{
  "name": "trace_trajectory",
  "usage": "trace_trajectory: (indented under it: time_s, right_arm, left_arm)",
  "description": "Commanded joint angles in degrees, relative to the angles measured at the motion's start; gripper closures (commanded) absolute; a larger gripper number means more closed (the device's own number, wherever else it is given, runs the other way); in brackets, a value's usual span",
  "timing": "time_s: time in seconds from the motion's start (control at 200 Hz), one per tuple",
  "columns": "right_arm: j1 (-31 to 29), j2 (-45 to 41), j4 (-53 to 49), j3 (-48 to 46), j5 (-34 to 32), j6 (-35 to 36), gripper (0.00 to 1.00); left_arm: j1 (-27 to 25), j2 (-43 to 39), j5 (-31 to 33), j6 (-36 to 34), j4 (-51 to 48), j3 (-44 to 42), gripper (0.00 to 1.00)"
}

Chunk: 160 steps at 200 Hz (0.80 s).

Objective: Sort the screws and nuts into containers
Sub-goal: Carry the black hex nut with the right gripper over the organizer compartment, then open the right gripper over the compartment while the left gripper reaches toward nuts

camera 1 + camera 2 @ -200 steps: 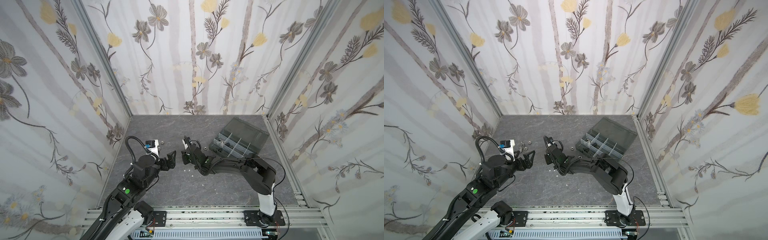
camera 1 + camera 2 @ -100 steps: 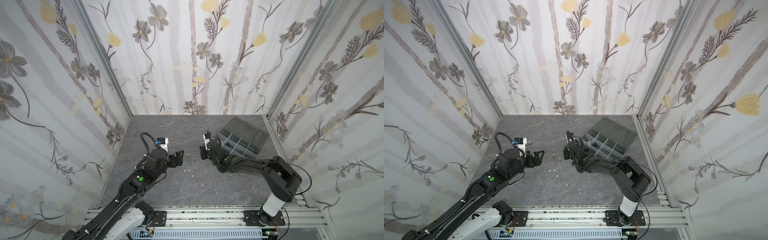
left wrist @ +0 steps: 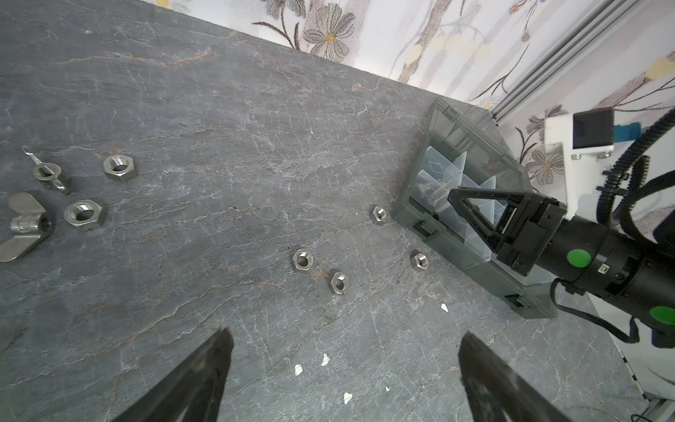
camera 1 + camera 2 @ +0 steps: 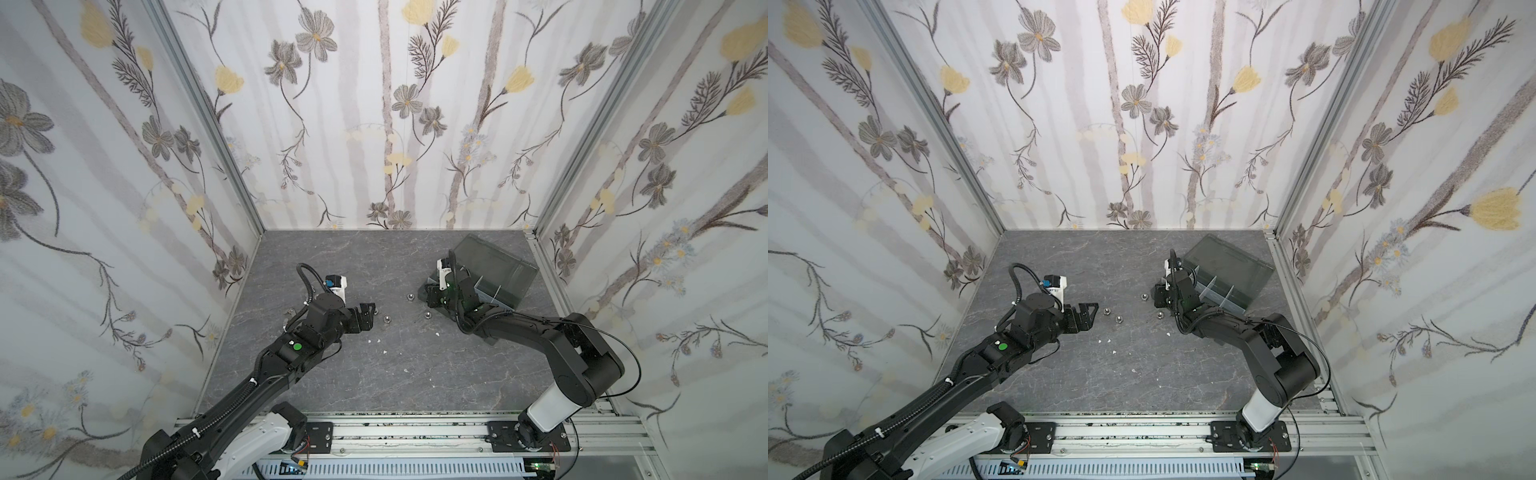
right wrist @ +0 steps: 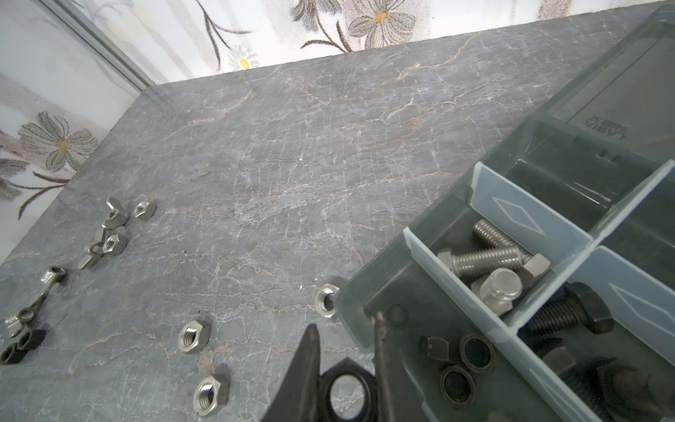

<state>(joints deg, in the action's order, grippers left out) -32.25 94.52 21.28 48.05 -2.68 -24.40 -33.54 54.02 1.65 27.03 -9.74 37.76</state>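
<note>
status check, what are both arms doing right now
Left gripper, jaws open, near loose silver nuts. Right gripper, jaws shut on black nut at box corner, not yet dropped. Nothing seen blocking the box.

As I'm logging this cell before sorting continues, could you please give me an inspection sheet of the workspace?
Surface: grey marbled tabletop.
Job's things: silver nuts and wing nuts loose; organizer box open, holding silver bolts, black bolts, black nuts.
Clutter: white specks.
End effectors: left end effector open, empty; right end effector shut on a black hex nut.
Cables: corrugated hose loops at left wrist; thin cable by right arm.
Surroundings: floral walls, aluminium rail.
</note>
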Motion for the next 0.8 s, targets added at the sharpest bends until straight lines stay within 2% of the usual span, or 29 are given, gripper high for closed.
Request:
trace_trajectory:
  time_s: [0.0,0.18,0.345,0.53,0.794]
  right_arm:
    - [1.3,0.9,2.5,-0.4,3.0,-1.5,0.99]
    - [3.2,2.0,3.9,-1.3,4.3,-2.5,0.97]
    - [4.1,2.9,4.1,-1.3,4.9,-2.8,0.85]
    - [4.4,2.7,4.3,-1.7,5.0,-2.8,0.66]
    - [4.9,0.0,5.4,-3.3,4.8,-2.9,0.6]
  left_arm:
    - [0.0,0.8,-0.3,0.7,2.6,-0.3,0.0]
    - [0.1,1.4,0.7,0.7,2.7,-0.6,0.0]
    - [0.1,1.8,1.5,1.0,2.5,-0.6,0.0]
    - [0.1,1.2,3.2,1.0,1.5,-0.1,0.0]
    - [0.6,0.6,7.7,1.2,-5.2,3.7,0.0]
